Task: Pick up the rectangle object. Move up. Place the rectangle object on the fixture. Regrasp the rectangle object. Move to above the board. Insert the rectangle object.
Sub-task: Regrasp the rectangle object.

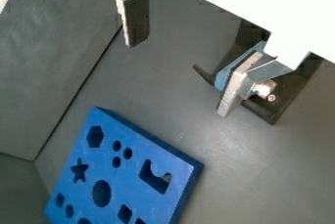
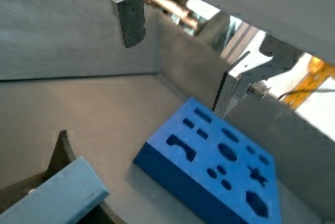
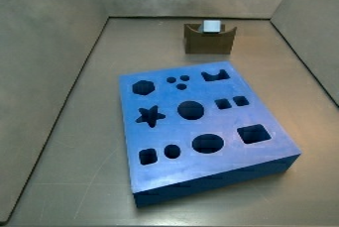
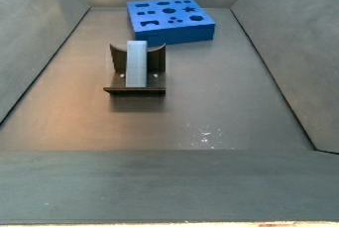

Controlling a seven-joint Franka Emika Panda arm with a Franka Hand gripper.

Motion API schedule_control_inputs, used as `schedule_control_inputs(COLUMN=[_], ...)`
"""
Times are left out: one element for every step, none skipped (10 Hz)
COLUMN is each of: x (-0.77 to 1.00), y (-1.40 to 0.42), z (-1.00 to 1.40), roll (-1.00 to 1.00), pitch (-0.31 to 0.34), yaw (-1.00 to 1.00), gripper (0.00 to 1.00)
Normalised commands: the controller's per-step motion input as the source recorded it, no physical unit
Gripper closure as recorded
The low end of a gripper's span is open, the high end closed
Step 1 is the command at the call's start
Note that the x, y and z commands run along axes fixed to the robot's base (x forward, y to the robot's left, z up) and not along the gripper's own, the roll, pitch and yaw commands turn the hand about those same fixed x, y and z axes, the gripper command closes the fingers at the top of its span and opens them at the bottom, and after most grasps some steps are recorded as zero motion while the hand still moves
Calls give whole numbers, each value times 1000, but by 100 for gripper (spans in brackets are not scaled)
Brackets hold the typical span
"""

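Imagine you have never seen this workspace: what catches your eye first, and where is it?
The bright blue board with its dark shaped holes dominates the grey floor. Beyond it stands the brown fixture, the pale rectangle object lying in it. The hand hangs open and empty above the floor, between board and fixture.

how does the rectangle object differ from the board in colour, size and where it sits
The rectangle object is pale blue-grey; the board is bright blue. The rectangle object is a small, plain, slim block; the board is a far larger thick slab full of shaped holes. The rectangle object rests in the fixture; the board lies flat on the floor. Both are untouched: the gripper hangs open above them in both wrist views, holding nothing.
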Motion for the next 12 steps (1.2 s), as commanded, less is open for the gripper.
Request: schedule_control_inputs(x=[-56, -52, -44, -45, -47, -50, -45, -45, -42, -41, -39, -37], y=[-31, -20, -43, -37, -32, -29, -31, -25, -27, -24, -26, -20], z=[33, 23, 12, 15, 19, 19, 15, 7, 11, 11, 9, 9], roll=[1000, 1000, 1000, 1000, 1000, 1000, 1000, 1000, 1000, 1000, 1000, 1000], pitch=[25, 22, 17, 14, 8, 4, -2, -5, -13, -16, -22, -27], yaw=[11, 11, 11, 11, 11, 11, 11, 11, 12, 12, 12, 13], gripper=[0, 0, 0, 0, 0, 0, 0, 0, 0, 0, 0, 0])
